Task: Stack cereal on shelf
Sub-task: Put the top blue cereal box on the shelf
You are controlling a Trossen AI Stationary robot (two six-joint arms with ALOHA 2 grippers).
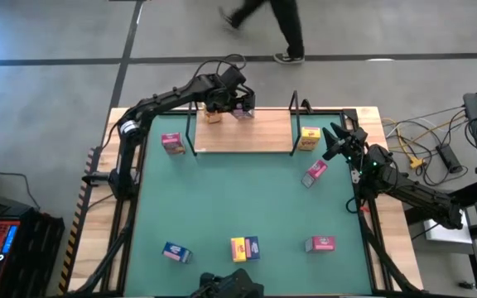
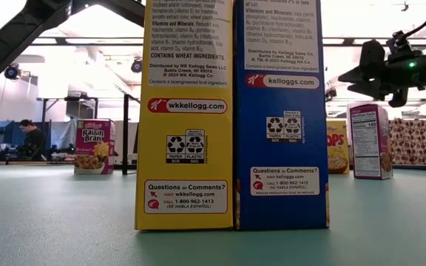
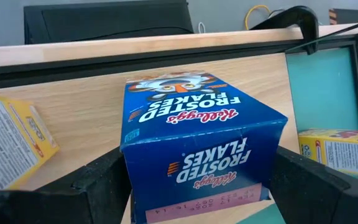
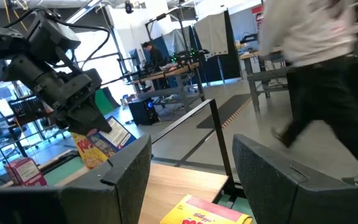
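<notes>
My left gripper [image 1: 240, 106] is over the far left part of the shelf [image 1: 255, 136], a light wood board with black wire uprights, and is shut on a blue cereal box [image 3: 197, 137]. A yellow box [image 1: 212, 117] sits on the board beside it. My right gripper [image 1: 331, 141] is open, just right of the shelf, above a yellow box [image 1: 309, 138] on the green mat. Pink boxes lie left [image 1: 172, 143] and right [image 1: 315, 172] of the shelf. Near the mat's near edge are a blue box [image 1: 176, 252], a yellow and blue pair [image 1: 245, 247] and a pink box [image 1: 320, 244]. My left gripper pinches the blue box between its two fingers [image 3: 98, 180], one on each long side near the box's printed end flap [image 3: 204, 196]. The box points away from the fingers, slanting down over the shelf board [image 3: 92, 106]. Whether its far end rests on the board, I cannot tell.
A person walks past on the floor beyond the table's far edge [image 1: 280, 25]. Cables and equipment lie to the table's right [image 1: 437, 145]. The green mat [image 1: 222, 199] between the shelf and the near row of boxes is bare. The low view is filled by the yellow and blue pair [image 2: 231, 111].
</notes>
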